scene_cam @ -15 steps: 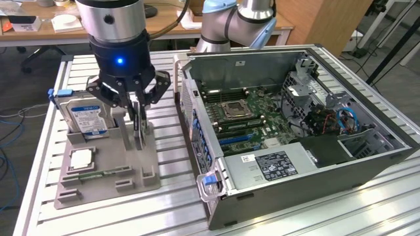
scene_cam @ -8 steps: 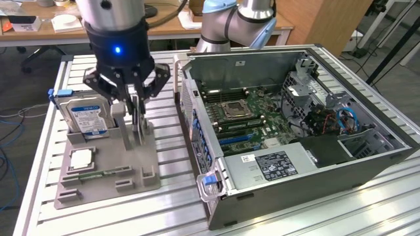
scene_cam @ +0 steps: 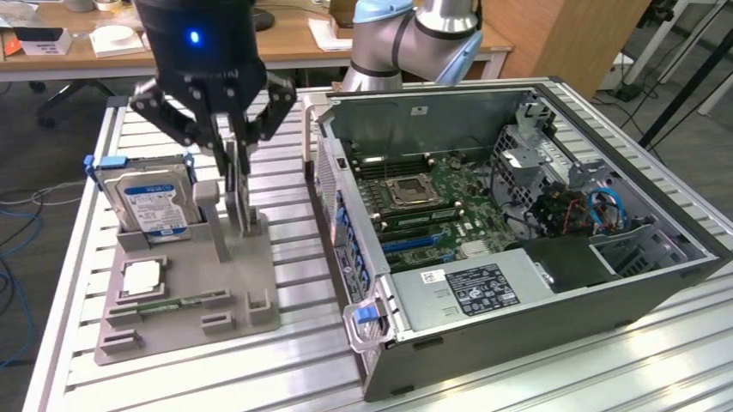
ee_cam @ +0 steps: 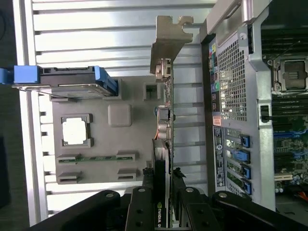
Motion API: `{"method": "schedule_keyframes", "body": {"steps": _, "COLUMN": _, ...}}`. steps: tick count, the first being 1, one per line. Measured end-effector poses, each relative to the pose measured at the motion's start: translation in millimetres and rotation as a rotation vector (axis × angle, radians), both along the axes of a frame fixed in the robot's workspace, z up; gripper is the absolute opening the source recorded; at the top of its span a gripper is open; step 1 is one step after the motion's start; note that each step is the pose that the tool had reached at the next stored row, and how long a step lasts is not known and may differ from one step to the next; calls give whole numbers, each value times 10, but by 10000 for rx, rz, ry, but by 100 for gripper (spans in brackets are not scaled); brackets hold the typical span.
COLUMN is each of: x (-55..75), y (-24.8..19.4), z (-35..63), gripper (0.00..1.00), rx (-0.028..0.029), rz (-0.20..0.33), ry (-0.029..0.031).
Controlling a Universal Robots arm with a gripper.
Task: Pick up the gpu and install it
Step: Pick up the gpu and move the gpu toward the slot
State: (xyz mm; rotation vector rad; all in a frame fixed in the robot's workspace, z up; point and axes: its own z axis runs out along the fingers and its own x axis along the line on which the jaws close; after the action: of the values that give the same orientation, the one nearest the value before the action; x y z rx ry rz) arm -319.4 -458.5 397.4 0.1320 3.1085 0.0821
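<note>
Counting left to right in the exterior view: one hard drive [scene_cam: 143, 202] standing at the 11 o'clock corner of one gray fixture [scene_cam: 172, 333], one CPU chip [scene_cam: 140, 279] and one memory stick [scene_cam: 172, 302] lying toward its 7 o'clock, one gpu [scene_cam: 237, 193] under one gripper [scene_cam: 233, 154] at the fixture's 1 o'clock corner, and one open PC case [scene_cam: 538, 352] sitting at 3 o'clock. The gripper is pinching the gpu's upper end, with only the card's thickness between its fingers [ee_cam: 144, 207]. The gpu is standing on edge at 9 o'clock from the case, its lower end meeting the fixture, and is reading as a narrow strip running 12-to-6. The wrist view is giving it edge-on, long axis running from the fingers out to the silver bracket [ee_cam: 166, 45], in line with the case's rear port panel [ee_cam: 231, 96]. The exterior view is giving the motherboard [scene_cam: 430, 202] inside the case.
</note>
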Motion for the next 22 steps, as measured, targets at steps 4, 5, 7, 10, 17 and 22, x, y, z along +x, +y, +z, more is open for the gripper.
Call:
{"method": "schedule_keyframes", "body": {"steps": 4, "x": 0, "y": 0, "z": 183, "gripper": 26, "rx": 1, "rz": 0, "ry": -2}}
{"method": "schedule_keyframes", "body": {"steps": 5, "x": 0, "y": 0, "z": 228, "gripper": 26, "rx": 1, "rz": 0, "ry": -3}}
{"method": "schedule_keyframes", "body": {"steps": 7, "x": 0, "y": 0, "z": 318, "gripper": 26, "rx": 0, "rz": 0, "ry": -4}}
{"method": "schedule_keyframes", "body": {"steps": 10, "x": 0, "y": 0, "z": 343, "gripper": 26, "rx": 1, "rz": 1, "ry": -8}}
{"method": "schedule_keyframes", "body": {"steps": 17, "x": 41, "y": 1, "z": 344, "gripper": 26, "rx": 0, "rz": -1, "ry": -6}}
{"method": "schedule_keyframes", "body": {"steps": 22, "x": 235, "y": 3, "z": 341, "gripper": 26, "rx": 0, "rz": -1, "ry": -1}}
